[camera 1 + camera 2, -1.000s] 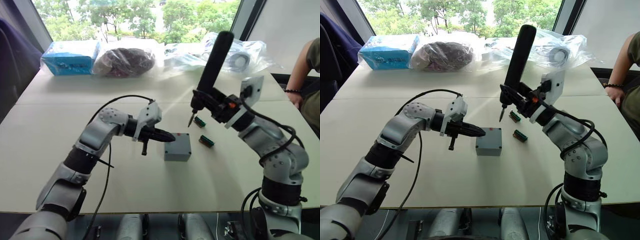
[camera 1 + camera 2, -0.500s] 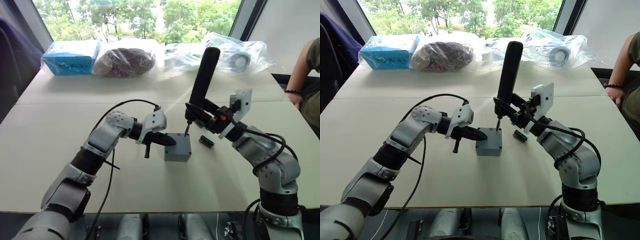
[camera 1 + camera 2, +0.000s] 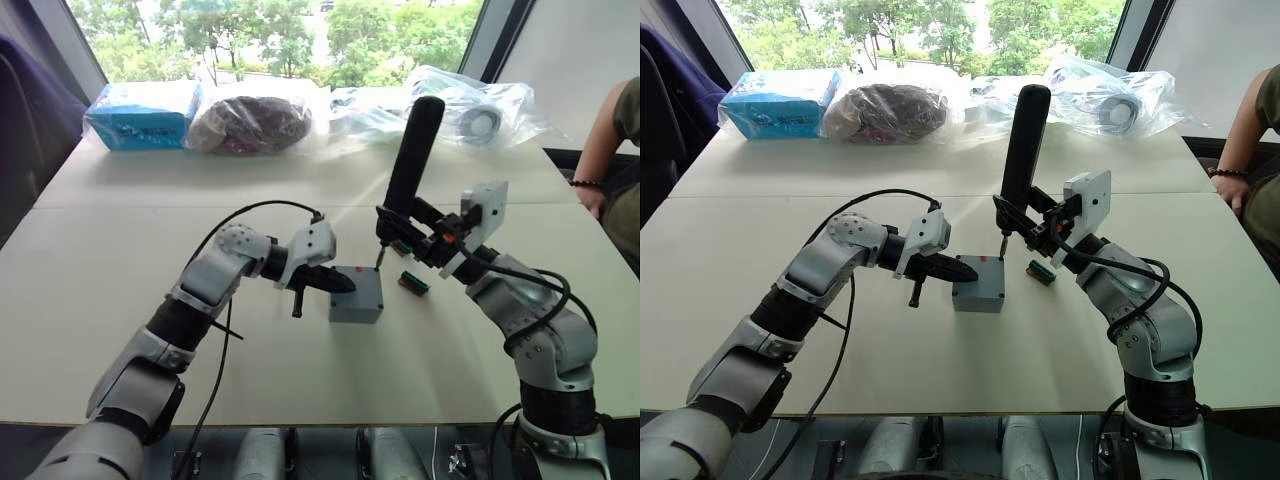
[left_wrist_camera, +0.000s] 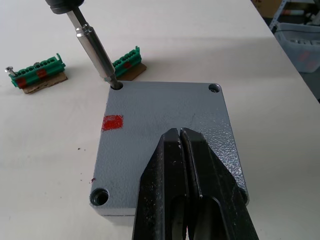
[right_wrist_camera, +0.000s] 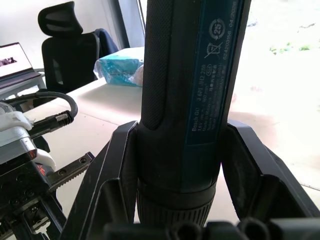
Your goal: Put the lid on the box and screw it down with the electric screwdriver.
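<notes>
The grey box (image 3: 355, 305) stands mid-table with the lid (image 4: 160, 112) sitting on top, a small red mark near one corner of it. My left gripper (image 4: 179, 131) is shut, its tips resting on the lid's top (image 3: 345, 284). My right gripper (image 3: 405, 225) is shut on the electric screwdriver (image 3: 412, 150), which stands nearly upright. Its metal bit (image 4: 95, 52) reaches down into a corner screw hole of the lid. In the right wrist view the screwdriver's dark body (image 5: 185, 100) sits between the fingers.
Two green terminal blocks (image 4: 37, 75) (image 4: 127, 60) lie on the table beside the box. A blue carton (image 3: 140, 112) and plastic-wrapped bags (image 3: 250, 120) line the far edge. A person's arm (image 3: 610, 130) is at the right.
The right arm has lowered the screwdriver from above the table and set its bit in the lid's corner hole. The left gripper has slid a little farther over the lid.
</notes>
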### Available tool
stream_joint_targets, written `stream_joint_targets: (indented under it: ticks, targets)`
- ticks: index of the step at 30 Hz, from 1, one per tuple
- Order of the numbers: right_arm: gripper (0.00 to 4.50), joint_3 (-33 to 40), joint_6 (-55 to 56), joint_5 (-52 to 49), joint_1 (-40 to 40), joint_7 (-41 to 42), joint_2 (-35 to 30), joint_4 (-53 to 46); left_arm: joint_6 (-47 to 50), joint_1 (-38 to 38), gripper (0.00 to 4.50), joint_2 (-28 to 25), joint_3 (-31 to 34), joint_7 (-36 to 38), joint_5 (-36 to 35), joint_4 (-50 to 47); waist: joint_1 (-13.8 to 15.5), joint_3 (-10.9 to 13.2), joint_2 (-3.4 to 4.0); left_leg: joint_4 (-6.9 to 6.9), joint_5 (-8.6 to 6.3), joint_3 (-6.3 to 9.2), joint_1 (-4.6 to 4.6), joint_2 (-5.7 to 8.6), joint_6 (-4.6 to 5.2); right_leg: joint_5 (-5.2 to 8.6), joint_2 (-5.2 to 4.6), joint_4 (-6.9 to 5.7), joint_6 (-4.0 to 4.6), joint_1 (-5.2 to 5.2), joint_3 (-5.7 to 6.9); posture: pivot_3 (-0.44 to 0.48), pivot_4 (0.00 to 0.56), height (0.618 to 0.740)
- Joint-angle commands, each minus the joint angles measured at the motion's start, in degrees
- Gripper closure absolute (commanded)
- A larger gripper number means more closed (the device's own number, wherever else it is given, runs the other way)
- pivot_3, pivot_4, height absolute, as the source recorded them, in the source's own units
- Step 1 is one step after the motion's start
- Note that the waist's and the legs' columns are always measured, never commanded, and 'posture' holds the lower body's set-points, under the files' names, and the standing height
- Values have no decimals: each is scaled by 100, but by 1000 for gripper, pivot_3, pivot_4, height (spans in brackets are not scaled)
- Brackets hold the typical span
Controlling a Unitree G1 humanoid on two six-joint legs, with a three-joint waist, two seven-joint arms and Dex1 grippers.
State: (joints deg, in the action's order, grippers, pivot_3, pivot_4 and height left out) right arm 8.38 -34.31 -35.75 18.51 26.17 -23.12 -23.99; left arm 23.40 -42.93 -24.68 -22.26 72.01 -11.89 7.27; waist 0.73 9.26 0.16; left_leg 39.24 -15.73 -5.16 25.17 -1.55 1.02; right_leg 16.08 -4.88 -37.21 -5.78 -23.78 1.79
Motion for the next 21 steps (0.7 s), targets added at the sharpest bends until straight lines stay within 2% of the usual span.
stream_joint_targets:
  ticks: [1,13,21]
  targets:
    - [2656,-86,112,109,-163,92,-103,-188,-75,58,4500,-19,-67,-2,122,33,1,0,0,0,0,1,-7,0,0,0,0,1,0,8,1,0,150,740]
    - [2656,-842,467,637,-861,63,97,-191,-212,189,4500,-18,-153,-27,329,148,-16,-34,-40,-9,-22,6,-96,-9,36,2,7,13,4,93,1,0,150,740]
    - [2656,-919,577,817,-923,37,288,129,-214,210,4500,-27,-144,-22,368,123,-17,-83,-59,-13,-25,5,-115,-15,40,5,11,16,9,108,-1,0,150,740]
